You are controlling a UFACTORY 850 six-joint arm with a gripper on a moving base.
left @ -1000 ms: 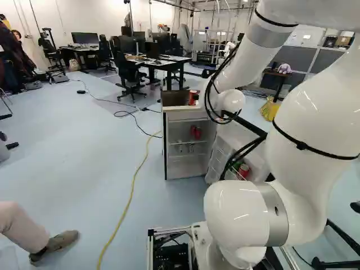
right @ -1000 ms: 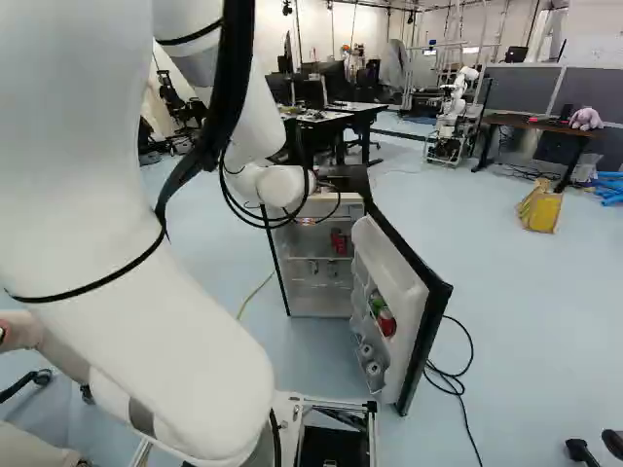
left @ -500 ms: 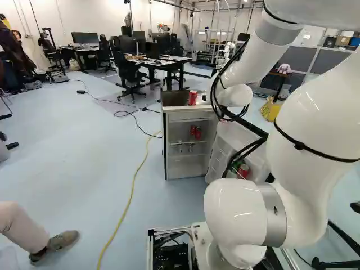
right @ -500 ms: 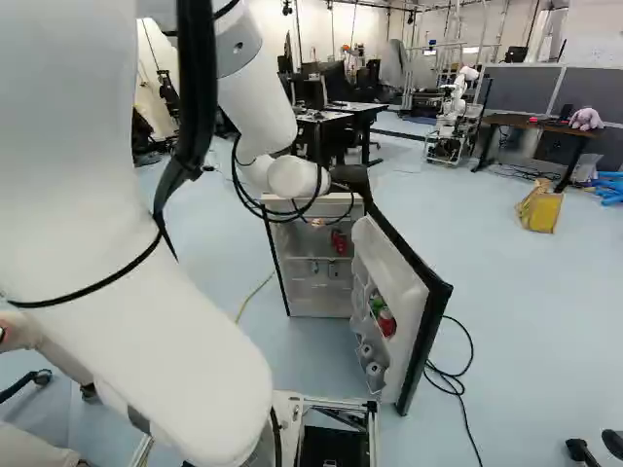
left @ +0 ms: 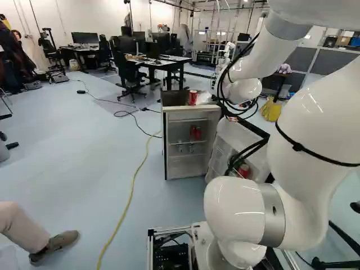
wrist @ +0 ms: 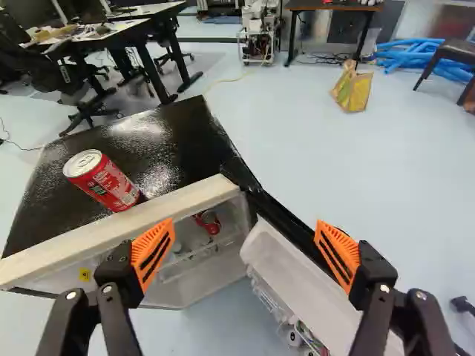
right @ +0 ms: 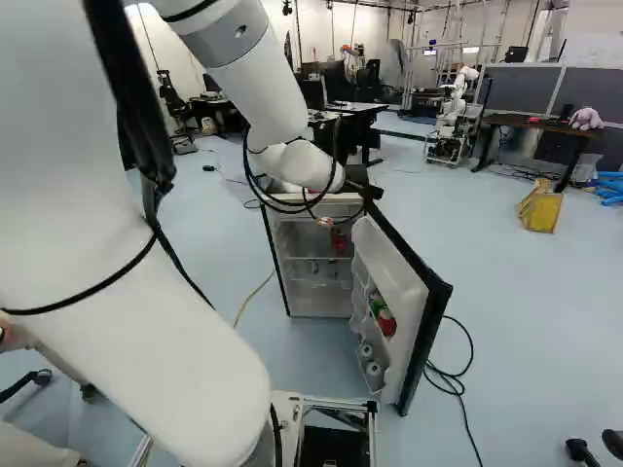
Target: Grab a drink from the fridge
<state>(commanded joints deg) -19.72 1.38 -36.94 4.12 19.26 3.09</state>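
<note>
Claw (left: 239, 113) agape, white-lettered red can (wrist: 104, 182)

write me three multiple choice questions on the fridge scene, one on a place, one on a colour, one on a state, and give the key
1. Where is the can outside the fridge?
A on the floor
B on top of the fridge
C in the pincer

2. What colour is that can?
A red
B green
C blue

3. How does the pincer stand?
A shut on a can
B shut on nothing
C open

Key:
1 B: the wrist view shows it on the black top.
2 A: its side is plainly red.
3 C: its two orange pads are wide apart, with nothing gripped between them.
</note>
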